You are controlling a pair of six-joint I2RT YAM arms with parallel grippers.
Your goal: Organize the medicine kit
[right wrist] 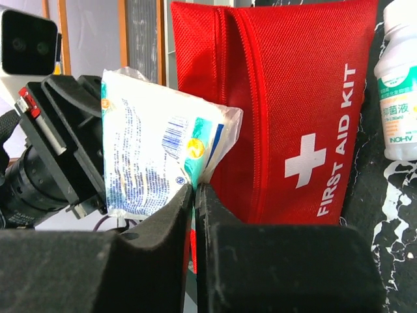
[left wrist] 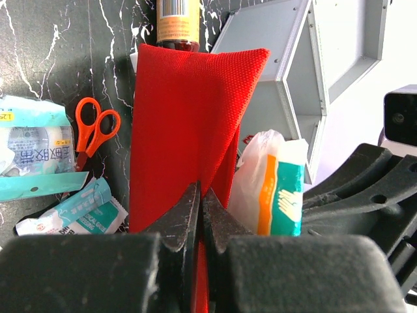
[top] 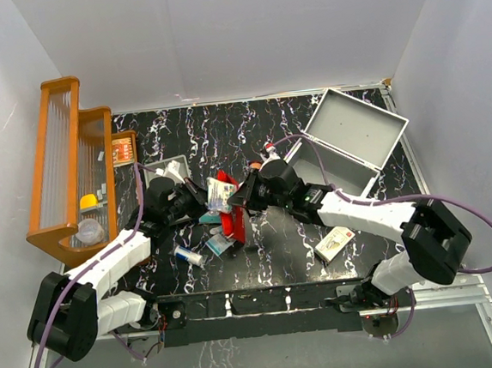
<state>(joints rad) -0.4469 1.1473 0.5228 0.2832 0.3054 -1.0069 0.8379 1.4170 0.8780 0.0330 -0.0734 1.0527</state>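
behind red pouch [left wrist: 189, 124], medicine kit [left wrist: 267, 39] half-hidden

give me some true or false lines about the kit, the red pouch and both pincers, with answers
1. The medicine kit has its lid open. True.
2. The left pincer is shut on the red pouch. True.
3. The orange scissors are inside the medicine kit. False: they lie on the table beside the red pouch.
4. The right pincer is open and empty. False: it is shut on a plastic packet.
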